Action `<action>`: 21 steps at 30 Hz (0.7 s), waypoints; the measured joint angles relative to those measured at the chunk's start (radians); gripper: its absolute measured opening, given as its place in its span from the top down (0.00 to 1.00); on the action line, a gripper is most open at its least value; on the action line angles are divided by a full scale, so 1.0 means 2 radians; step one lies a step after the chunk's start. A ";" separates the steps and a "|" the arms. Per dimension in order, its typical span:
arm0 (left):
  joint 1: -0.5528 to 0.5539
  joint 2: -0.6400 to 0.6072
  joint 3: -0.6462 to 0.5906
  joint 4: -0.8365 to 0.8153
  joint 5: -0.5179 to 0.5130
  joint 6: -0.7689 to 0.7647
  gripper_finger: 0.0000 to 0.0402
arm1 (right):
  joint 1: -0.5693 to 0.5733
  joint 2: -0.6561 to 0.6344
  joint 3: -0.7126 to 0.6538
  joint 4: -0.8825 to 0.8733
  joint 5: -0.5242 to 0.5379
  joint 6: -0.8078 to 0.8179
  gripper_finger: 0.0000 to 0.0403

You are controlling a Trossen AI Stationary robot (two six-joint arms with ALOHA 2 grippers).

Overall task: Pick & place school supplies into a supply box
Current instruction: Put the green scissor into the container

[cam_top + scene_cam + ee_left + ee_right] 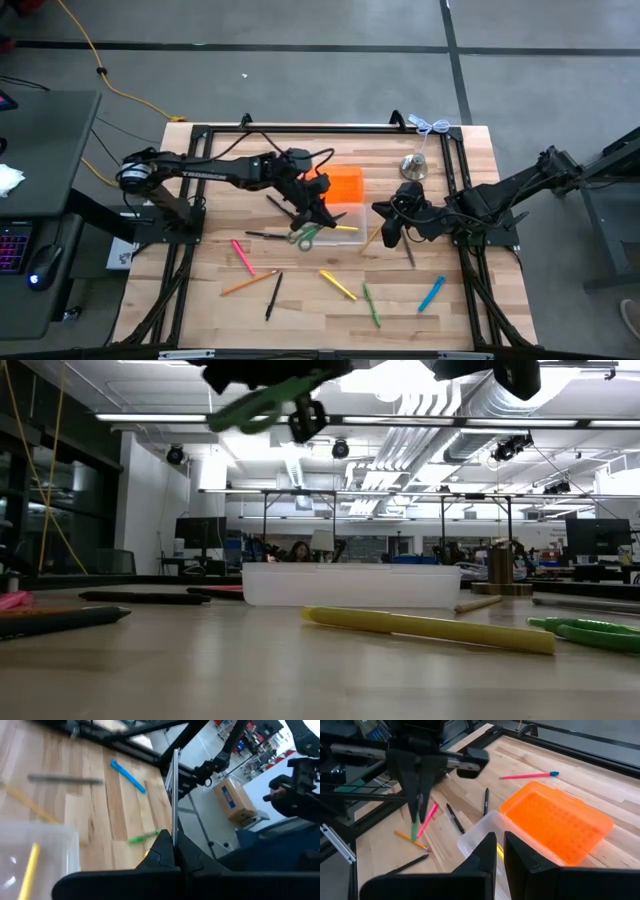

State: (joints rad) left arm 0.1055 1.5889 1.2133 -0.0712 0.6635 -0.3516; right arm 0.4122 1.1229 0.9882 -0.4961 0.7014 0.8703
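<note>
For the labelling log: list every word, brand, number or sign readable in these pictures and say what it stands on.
White lettering on the left arm, high view: too small to read for certain.
Blue label on the cardboard box, left wrist view: blurred, unreadable.
Nothing readable on the supply box or the pens.

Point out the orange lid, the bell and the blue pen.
orange lid (560, 822), right wrist view, middle of its inner face
bell (414, 166), high view, top of the dome
blue pen (432, 293), high view, mid-barrel
</note>
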 joint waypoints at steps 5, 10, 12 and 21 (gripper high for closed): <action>0.000 0.048 0.066 -0.076 -0.002 0.052 0.97 | 0.000 0.000 0.000 -0.003 0.000 0.001 0.97; 0.003 0.082 0.121 -0.182 -0.017 0.105 0.97 | 0.000 0.000 0.000 -0.008 0.003 0.001 0.97; 0.006 0.089 0.129 -0.185 -0.025 0.112 0.97 | 0.000 0.000 0.000 -0.010 0.011 0.001 0.97; 0.023 0.090 0.127 -0.194 -0.067 0.118 0.97 | 0.000 -0.013 0.000 -0.037 0.085 0.000 0.97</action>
State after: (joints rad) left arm 0.1509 1.7679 1.4677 -0.4599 0.5291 -0.1148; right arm 0.4121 1.0974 0.9882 -0.5697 0.8713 0.8703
